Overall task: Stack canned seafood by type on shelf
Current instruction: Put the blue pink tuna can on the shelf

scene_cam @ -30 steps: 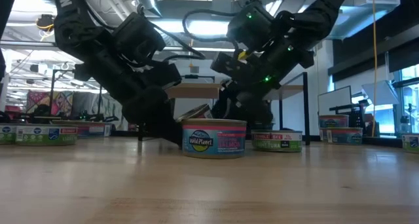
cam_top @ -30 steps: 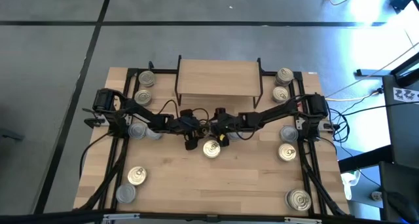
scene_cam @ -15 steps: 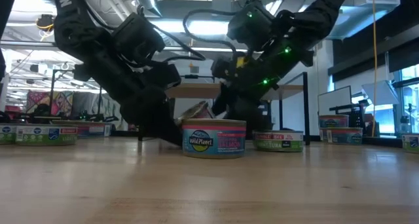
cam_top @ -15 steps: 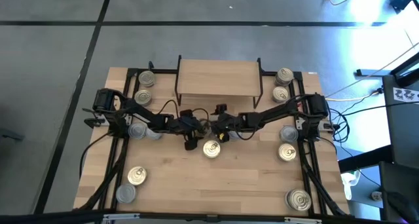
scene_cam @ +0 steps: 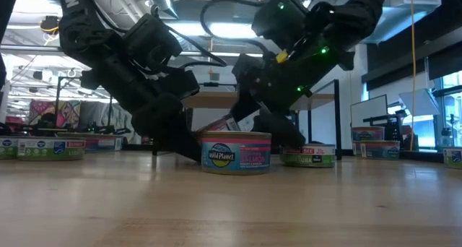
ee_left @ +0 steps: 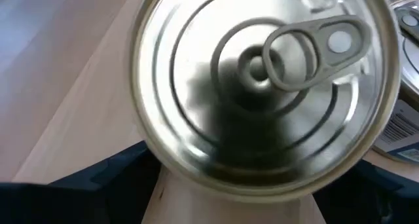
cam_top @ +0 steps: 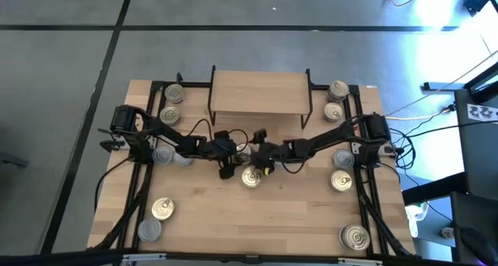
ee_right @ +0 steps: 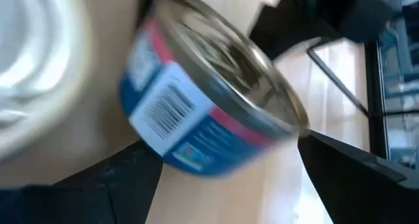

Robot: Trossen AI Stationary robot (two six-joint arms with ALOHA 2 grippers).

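A pull-ring can [ee_left: 262, 80] with a blue and pink label [ee_right: 209, 106] hangs tilted [scene_cam: 219, 124] in front of the shelf [cam_top: 259, 93]. My left gripper [cam_top: 233, 153] [ee_left: 242, 188] is open at it. My right gripper [cam_top: 261, 152] [ee_right: 229, 178] is open, its two fingers standing on either side of the same can. A second can [cam_top: 250, 177] [scene_cam: 236, 152] stands flat on the table just nearer than both grippers. My left gripper stands open at the can, slanting down from the table's left. The can is tilted with its lid toward the wrist; the standing can hides its lower edge in the low view. My right gripper: I cannot tell whether its fingers touch the can.
Cans stand along both sides of the table: two at the far left [cam_top: 172, 103], two at the far right [cam_top: 335, 99], others at mid left [cam_top: 163, 154], mid right [cam_top: 341, 169], near left [cam_top: 162, 210] and near right [cam_top: 355, 236]. The shelf's top is bare.
My right gripper has rolled about its own pointing line. The can has kept its place and tilt.
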